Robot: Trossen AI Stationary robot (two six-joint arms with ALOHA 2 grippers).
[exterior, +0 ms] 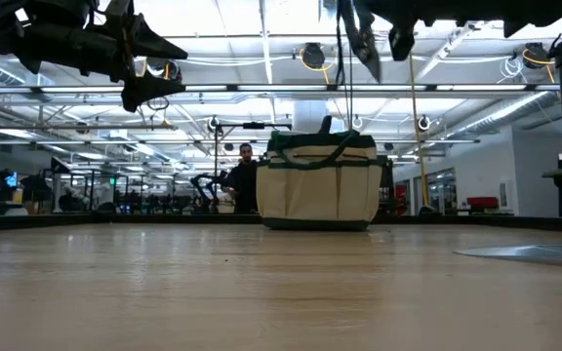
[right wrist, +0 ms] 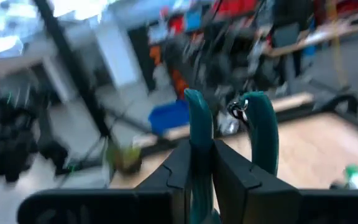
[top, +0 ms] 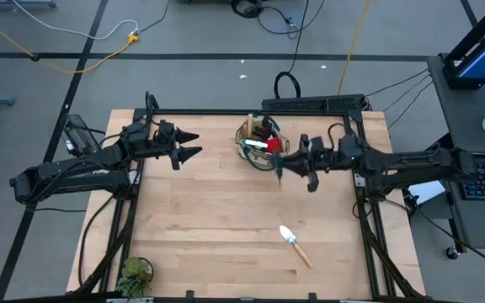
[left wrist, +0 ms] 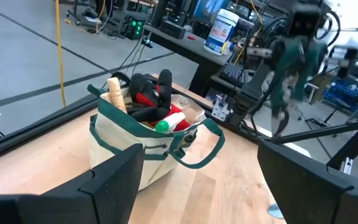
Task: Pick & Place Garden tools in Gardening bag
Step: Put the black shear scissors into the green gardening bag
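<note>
Garden tools are mostly in the bag [top: 259, 143] already: from the left wrist view a wooden handle [left wrist: 115, 93], black grips [left wrist: 148, 87], something red [left wrist: 146, 99] and a green-capped bottle [left wrist: 166, 124] stick out of its open top. The bag, tan with dark green trim and loop handles, stands upright near the far edge of the desk [top: 217, 227], about midway across it. One trowel [top: 295, 245] with a silver blade and wooden handle lies flat on the desk well apart from the bag, toward the near right; in the low view only its blade [exterior: 525, 252] shows at the right edge.

The right gripper [top: 278, 171] hangs above the desk just beside the bag's right side. Its jaws are pinched narrow on a tool with teal handles [right wrist: 229, 134]; the two teal loops stand up past the jaws in the right wrist view, and in the high view a thin dark part hangs down from the grip. What kind of tool it is cannot be told for sure.

The left gripper [top: 194, 144] waits in the air to the left of the bag, pointing toward it, its jaws spread wide with nothing between them.

A small leafy potted plant [top: 135, 273] sits at the near left corner of the desk. A person [exterior: 244, 177] shows in the room behind the bag.
</note>
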